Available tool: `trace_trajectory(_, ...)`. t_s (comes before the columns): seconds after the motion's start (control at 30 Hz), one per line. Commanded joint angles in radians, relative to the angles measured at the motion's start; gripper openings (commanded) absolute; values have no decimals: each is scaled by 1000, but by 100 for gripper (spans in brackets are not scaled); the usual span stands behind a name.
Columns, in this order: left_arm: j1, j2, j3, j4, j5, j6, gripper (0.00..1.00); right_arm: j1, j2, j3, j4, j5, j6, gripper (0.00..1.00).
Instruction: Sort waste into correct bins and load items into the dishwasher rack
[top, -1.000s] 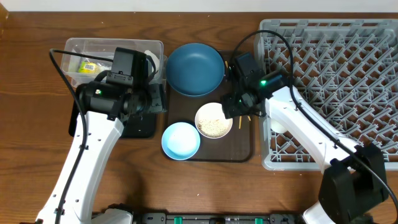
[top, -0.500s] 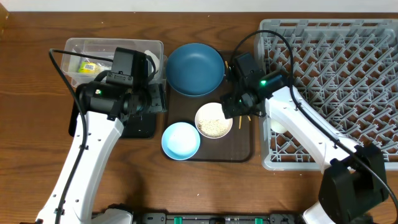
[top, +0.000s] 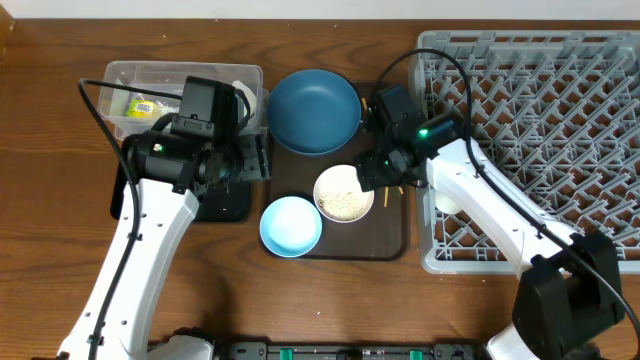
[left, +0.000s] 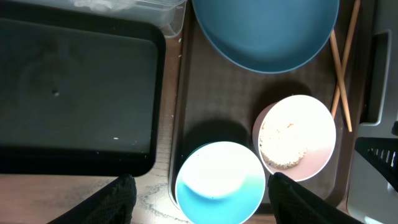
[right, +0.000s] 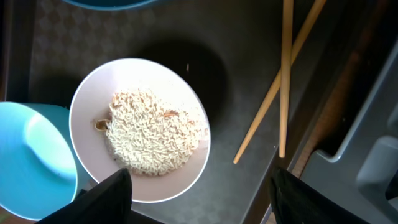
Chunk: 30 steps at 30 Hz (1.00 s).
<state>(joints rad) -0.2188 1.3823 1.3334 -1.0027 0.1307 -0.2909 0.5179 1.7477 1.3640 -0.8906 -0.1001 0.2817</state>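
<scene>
The dark blue plate-bowl (top: 314, 110), the white bowl (top: 344, 193) holding rice-like crumbs (right: 152, 130), the light blue bowl (top: 291, 225) and two chopsticks (right: 283, 81) lie on the dark brown tray (top: 388, 238). The clear tub (top: 150, 72) holds the yellow-green wrapper (top: 140, 104). The black tray (left: 74, 93) is bare. My left gripper (left: 205, 202) is open and empty above the light blue bowl (left: 219, 183). My right gripper (right: 202, 199) is open and empty above the white bowl's right rim and the bare tray. The grey rack (top: 540, 130) stands at the right.
A small white object (top: 446, 203) shows in the rack's near left corner, partly under my right arm. The rack's wall (right: 367, 155) stands just right of the chopsticks. Bare wooden table (top: 60, 250) lies in front and to the left.
</scene>
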Motion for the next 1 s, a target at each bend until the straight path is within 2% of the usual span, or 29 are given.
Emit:
trace_trajectory(0.0, -2, 4, 19, -4, -11, 1, 72, 7, 7, -3, -4, -2, 9, 68)
trace_trajectory(0.67, -2, 4, 19, -14, -11, 1, 72, 7, 7, -31, -11, -2, 10, 69)
trace_trajectory(0.97, -2, 4, 19, -14, -11, 1, 72, 7, 8, -56, 25, -2, 10, 64)
